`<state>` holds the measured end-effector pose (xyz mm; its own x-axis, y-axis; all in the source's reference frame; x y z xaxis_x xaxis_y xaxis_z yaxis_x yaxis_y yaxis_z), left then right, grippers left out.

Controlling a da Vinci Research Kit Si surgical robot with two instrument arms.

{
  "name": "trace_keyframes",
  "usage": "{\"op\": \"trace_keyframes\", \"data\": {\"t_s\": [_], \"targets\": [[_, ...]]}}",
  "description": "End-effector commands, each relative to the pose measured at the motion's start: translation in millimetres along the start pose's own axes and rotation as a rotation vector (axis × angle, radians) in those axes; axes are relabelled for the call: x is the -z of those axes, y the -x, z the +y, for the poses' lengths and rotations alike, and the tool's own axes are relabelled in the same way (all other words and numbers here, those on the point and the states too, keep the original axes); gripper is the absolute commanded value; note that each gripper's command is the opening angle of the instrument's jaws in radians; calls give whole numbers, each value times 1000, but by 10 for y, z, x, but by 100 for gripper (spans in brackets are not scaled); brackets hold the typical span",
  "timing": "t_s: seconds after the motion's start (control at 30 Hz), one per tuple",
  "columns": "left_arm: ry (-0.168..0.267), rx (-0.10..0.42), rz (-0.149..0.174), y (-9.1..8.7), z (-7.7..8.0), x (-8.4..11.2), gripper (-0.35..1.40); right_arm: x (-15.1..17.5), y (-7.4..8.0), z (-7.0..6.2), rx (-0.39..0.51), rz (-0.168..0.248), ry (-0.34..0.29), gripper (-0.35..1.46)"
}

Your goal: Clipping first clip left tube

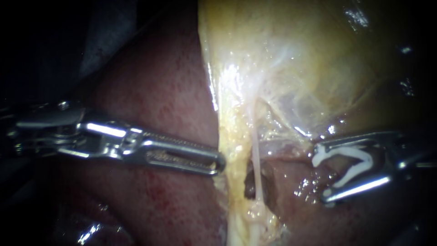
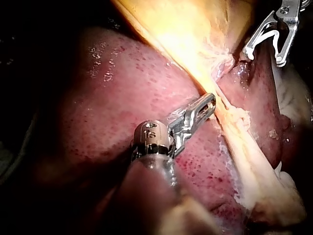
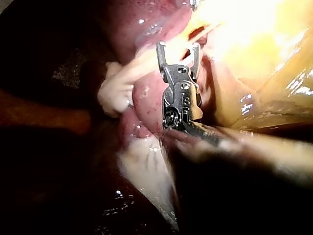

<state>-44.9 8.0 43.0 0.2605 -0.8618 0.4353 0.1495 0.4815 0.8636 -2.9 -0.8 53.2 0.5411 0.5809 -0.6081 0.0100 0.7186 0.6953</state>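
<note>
Our left hand, ridged steel, lies closed against the glistening yellow tissue, while our right hand stands wide, gripping a white V-shaped clip near the thin pale tube.

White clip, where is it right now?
In the endoscope view the white clip sits at the right, carried in my right instrument, a little way right of the thin pale tube and not yet around it.

Clear gap between tube and right instrument's held clip; left instrument, clamped on membrane, blocks the far side.
</note>
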Motion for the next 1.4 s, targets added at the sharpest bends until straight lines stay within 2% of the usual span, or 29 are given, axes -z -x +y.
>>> {"op": "trace_keyframes", "data": {"t_s": [0.03, 0.27, 0.67, 0.93, 1.4], "targets": [[-6, -1, 2, 0, -1, 2, -35, -5, 1, 0, 1, -1, 4, 56], [-7, 2, -7, 3, -11, 15, -35, -45, 11, -1, 10, 0, 23, 58], [-7, 5, -12, 6, -21, 20, -35, -94, 32, 1, 7, -13, 17, 58], [-8, 5, -12, 7, -24, 22, -35, -118, 46, 7, 7, -35, -18, 57], [-11, 7, -15, 9, -29, 22, -35, -159, 51, 16, 5, -44, -20, 57]]}}
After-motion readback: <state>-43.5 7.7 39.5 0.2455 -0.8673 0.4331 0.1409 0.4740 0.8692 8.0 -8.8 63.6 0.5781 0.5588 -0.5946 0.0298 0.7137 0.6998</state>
